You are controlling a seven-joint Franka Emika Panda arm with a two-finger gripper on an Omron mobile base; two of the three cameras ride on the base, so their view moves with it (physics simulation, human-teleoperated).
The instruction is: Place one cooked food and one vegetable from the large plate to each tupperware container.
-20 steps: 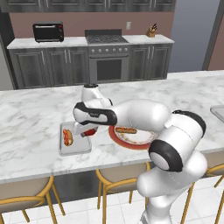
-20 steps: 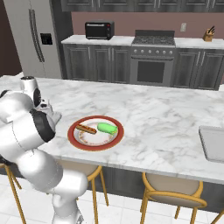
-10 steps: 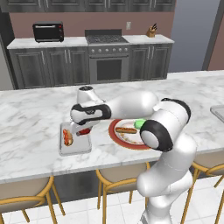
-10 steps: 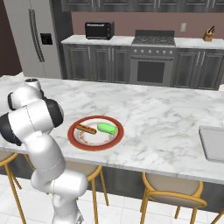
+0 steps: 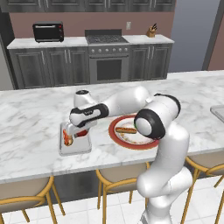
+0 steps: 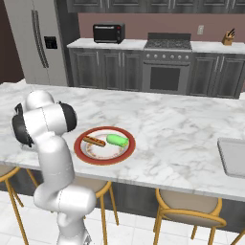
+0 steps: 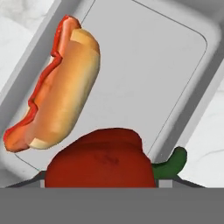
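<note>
A light-grey tupperware container point(image 5: 81, 147) lies on the marble counter left of the large plate point(image 5: 115, 136). In the hand view its floor point(image 7: 144, 74) holds a hot dog point(image 7: 57, 105) with a red sauce line. My gripper point(image 5: 73, 132) hangs low over this container, shut on a red pepper point(image 7: 100, 164) with a green stem point(image 7: 174, 161); the pepper hides most of both fingers. The red-rimmed large plate point(image 6: 105, 161) carries a second hot dog point(image 6: 94, 140) and a green vegetable point(image 6: 117, 140). Another tupperware container point(image 6: 232, 157) sits far to the right.
The arm stretches from the base across the plate's near side to the left container. Bar stools point(image 6: 189, 210) stand under the counter's front edge. Behind the counter are a stove point(image 5: 108, 57), a toaster oven point(image 5: 47, 32) and dark cabinets.
The gripper has moved left with the red pepper, from the container's right edge to over its inside. The hot dog in the container and the food on the plate have not moved.
</note>
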